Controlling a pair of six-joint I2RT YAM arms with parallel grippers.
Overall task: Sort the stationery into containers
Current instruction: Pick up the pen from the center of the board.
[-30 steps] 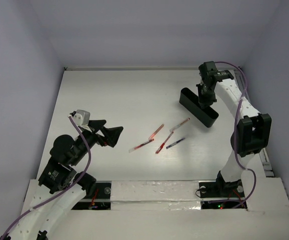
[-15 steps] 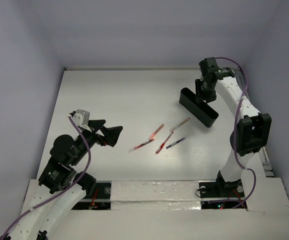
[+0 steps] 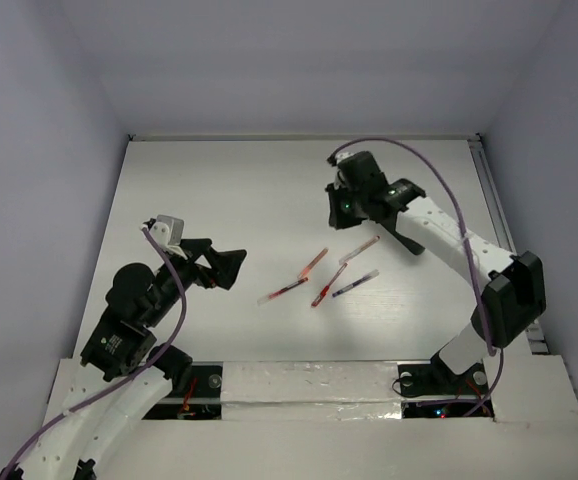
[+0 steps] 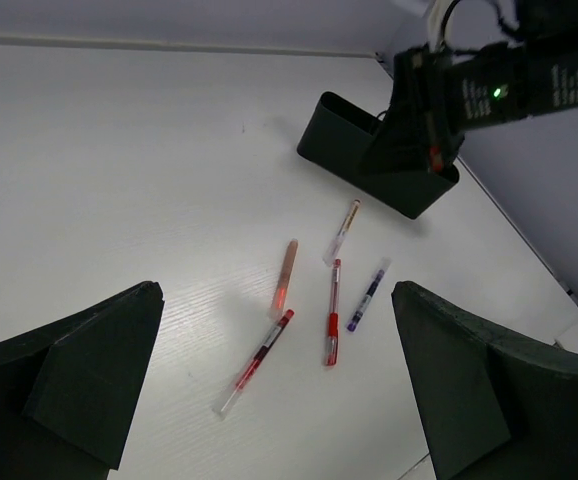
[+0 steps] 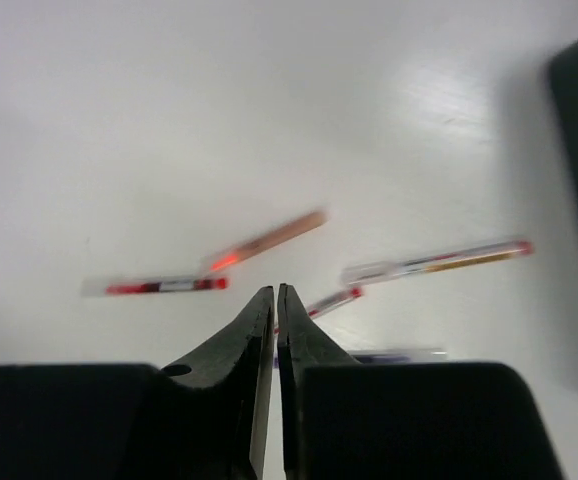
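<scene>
Five pens lie loose mid-table: an orange-red pen (image 3: 314,262), a clear pen with red ink (image 3: 359,249), two red pens (image 3: 282,291) (image 3: 329,285) and a blue-purple pen (image 3: 354,284). The black tray (image 3: 412,240) stands at the back right, mostly hidden behind my right arm; it shows better in the left wrist view (image 4: 369,165). My right gripper (image 3: 337,212) is shut and empty, hovering just behind the pens (image 5: 269,238). My left gripper (image 3: 224,268) is open and empty, left of the pens (image 4: 255,362). Scissors and eraser are out of view.
The walls enclose the white table on three sides. My right arm (image 3: 439,235) stretches across the tray towards the table's middle. A strip runs along the table's right edge (image 3: 489,190).
My right gripper has swung from above the tray leftward and nearer, to just behind the pens. The left arm and the pens have not moved.
</scene>
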